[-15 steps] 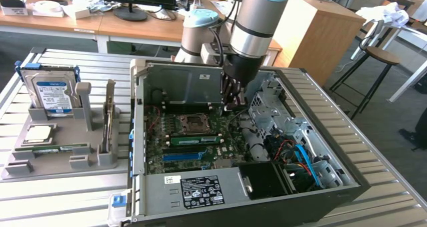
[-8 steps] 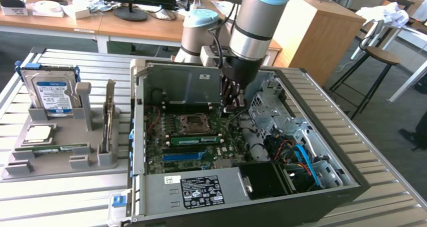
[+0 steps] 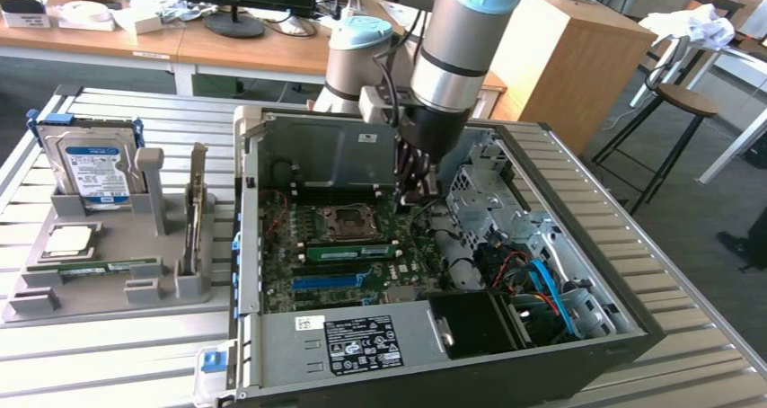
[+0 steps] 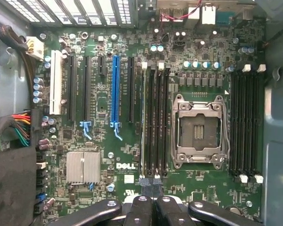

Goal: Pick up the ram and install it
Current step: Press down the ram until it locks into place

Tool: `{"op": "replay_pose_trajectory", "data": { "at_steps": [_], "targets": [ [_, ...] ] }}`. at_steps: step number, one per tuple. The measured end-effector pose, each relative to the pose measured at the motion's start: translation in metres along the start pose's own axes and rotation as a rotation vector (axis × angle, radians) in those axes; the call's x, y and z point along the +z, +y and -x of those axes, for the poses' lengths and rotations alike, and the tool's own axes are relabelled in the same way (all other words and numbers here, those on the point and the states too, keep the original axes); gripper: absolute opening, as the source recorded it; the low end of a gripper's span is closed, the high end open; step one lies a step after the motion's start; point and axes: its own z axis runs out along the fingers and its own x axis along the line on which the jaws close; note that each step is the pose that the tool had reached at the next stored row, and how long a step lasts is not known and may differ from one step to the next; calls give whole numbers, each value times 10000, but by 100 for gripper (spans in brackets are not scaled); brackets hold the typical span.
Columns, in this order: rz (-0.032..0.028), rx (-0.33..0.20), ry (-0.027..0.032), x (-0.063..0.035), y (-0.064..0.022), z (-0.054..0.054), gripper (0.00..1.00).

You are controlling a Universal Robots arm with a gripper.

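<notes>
I have the gripper (image 4: 150,194) fingers closed, empty, above the ram (image 4: 144,122) seated in the leftmost motherboard (image 4: 104,141) slot; install looks done, needs a seating check.

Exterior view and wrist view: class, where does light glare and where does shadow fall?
Exterior view: daylight glares on the pale slatted metal table; the open black computer case is dark inside. Wrist view: the green motherboard is evenly lit; the black cable bundle lies in shadow.
</notes>
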Motion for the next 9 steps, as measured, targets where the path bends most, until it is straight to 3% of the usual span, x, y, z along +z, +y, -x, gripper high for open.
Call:
{"op": "replay_pose_trajectory", "data": {
  "at_steps": [9],
  "targets": [
    [0, 1, 0, 71, -1, 1, 10]
  ]
}}
